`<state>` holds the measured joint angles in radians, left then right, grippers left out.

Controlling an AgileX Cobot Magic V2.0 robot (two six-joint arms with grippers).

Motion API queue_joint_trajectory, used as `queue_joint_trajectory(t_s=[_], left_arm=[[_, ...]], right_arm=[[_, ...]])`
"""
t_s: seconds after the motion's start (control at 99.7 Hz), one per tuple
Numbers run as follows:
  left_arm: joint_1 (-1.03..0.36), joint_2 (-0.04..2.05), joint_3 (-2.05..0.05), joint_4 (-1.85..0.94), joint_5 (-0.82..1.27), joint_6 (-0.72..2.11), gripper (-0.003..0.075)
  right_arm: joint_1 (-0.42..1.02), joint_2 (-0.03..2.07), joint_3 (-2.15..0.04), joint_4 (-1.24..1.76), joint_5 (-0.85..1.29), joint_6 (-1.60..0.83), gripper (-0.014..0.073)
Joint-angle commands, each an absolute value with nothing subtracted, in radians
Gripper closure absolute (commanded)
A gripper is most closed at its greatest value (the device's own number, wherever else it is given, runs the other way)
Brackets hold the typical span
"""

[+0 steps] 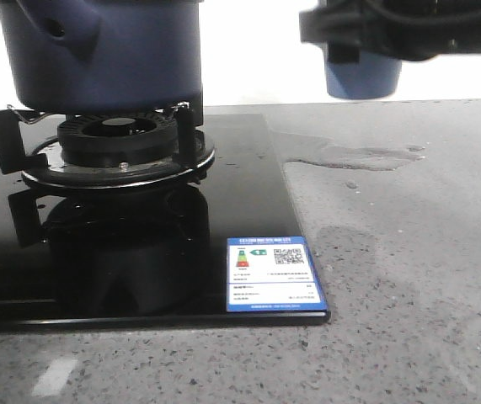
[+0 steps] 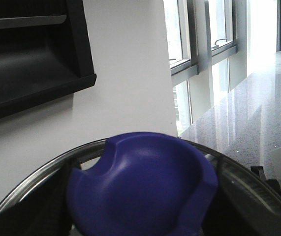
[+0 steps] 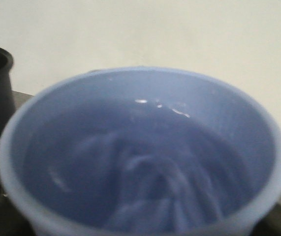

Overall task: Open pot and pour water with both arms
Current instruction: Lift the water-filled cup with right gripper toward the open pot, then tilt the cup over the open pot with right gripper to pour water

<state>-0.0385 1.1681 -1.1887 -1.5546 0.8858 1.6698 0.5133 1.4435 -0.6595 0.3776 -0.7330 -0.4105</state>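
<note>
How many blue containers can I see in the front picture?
2. The pot sits on the stove burner at the left. The cup hangs in the air at the upper right, held under a dark robot part. Their tops are cropped.

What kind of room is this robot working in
Most likely a kitchen, perhaps a mock-up: a pot sits on a gas burner set in a black glass hob, on a speckled stone counter.

Matte navy pot (image 1: 105, 50) on a black metal burner (image 1: 118, 147); glossy black glass hob (image 1: 139, 252); speckled grey stone counter (image 1: 408, 278) with a shiny water (image 1: 350, 156) film.
</note>
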Motion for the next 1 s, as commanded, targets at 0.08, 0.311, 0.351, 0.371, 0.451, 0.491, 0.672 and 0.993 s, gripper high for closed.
queue_joint_trajectory(t_s=[0.08,0.311,0.351,0.371,0.451,0.491,0.672,0.993], left_arm=[[-0.036,1.085,-1.229,-1.556,0.829,1.565,0.049],[-0.036,1.003,-1.229,-1.492,0.785,1.486,0.049],[-0.036,0.992,-1.229,-1.487,0.783,1.486,0.049],[-0.036,0.99,-1.229,-1.487,0.783,1.486,0.049],[-0.036,0.974,-1.229,-1.48,0.766,1.443,0.049],[-0.036,0.963,-1.229,-1.476,0.751,1.412,0.049],[-0.036,0.937,-1.229,-1.449,0.678,1.345,0.049],[-0.036,0.884,-1.227,-1.349,0.547,1.225,0.049]], right_arm=[[0.51,1.357,-0.774,0.283,-0.703,-0.425,0.034],[0.51,1.354,-0.968,0.27,-0.474,-0.425,0.034],[0.51,1.354,-1.006,0.268,-0.441,-0.425,0.034],[0.51,1.354,-1.019,0.266,-0.425,-0.425,0.034],[0.51,1.359,-1.096,0.255,-0.363,-0.425,0.034],[0.51,1.366,-1.136,0.245,-0.328,-0.425,0.034],[0.515,1.417,-1.293,0.236,-0.201,-0.425,0.034],[0.588,1.551,-1.499,0.112,-0.022,-0.427,0.034]])
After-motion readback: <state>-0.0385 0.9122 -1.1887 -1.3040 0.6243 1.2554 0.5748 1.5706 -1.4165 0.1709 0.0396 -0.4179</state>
